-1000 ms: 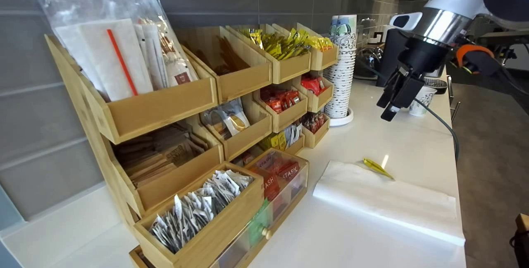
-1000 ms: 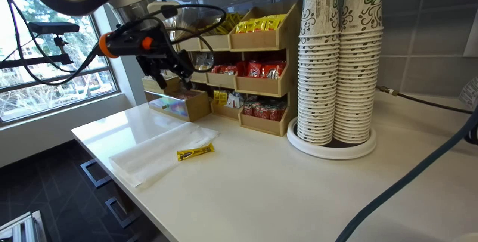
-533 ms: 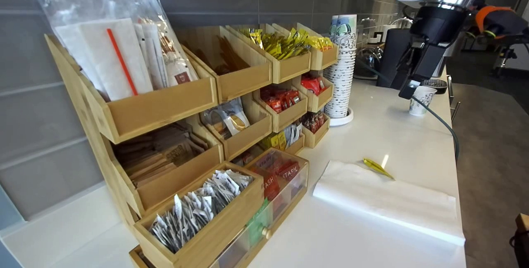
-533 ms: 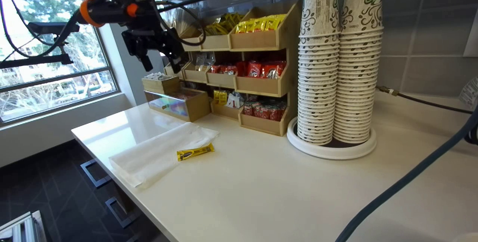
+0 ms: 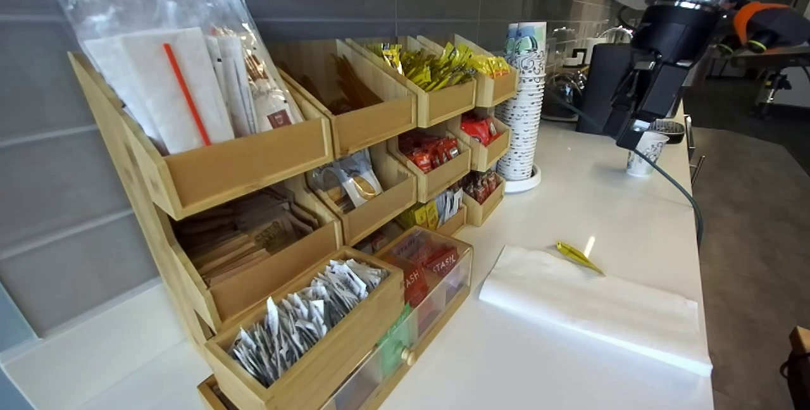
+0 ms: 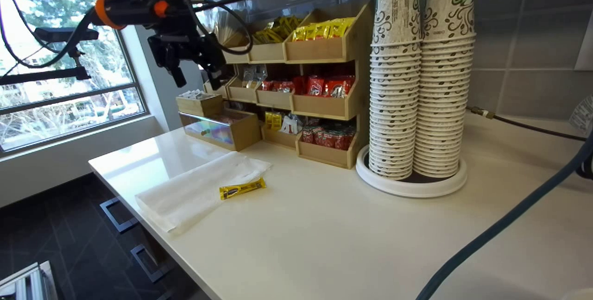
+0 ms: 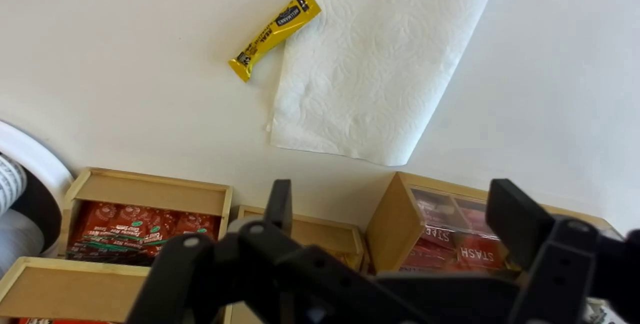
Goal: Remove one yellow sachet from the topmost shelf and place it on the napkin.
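A yellow sachet lies across the edge of the white napkin, with one end on the napkin and the other on the counter. The same sachet and napkin show in an exterior view. In the wrist view the sachet has its upper right end on the napkin. My gripper is open and empty, up in the air and apart from the sachet; it also shows in both exterior views. The topmost shelf holds more yellow sachets.
Stacks of paper cups stand in a white round tray beside the rack. A wooden drawer box with red packets is near the napkin. A single cup stands farther along the counter. A hose crosses in front.
My open gripper has risen and moved away from the sachet and napkin over the last second, with only a slight shift in the last half second. The sachet and napkin have not moved.
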`<state>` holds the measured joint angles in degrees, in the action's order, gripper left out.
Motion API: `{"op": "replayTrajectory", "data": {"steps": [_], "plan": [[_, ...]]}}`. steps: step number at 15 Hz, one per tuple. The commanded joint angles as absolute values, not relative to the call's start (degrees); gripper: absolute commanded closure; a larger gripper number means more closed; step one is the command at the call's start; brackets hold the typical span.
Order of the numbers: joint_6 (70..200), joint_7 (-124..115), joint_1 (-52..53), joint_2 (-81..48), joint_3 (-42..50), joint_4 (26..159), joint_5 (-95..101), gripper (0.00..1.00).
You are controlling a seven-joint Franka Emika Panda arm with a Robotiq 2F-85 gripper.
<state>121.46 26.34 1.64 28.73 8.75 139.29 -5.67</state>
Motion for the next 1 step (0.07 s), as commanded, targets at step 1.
{"op": "replayTrajectory", "data": {"steps": [1], "plan": [[121.4, 26.2, 1.8, 28.7, 8.9, 139.2, -5.6, 0.00]]}}
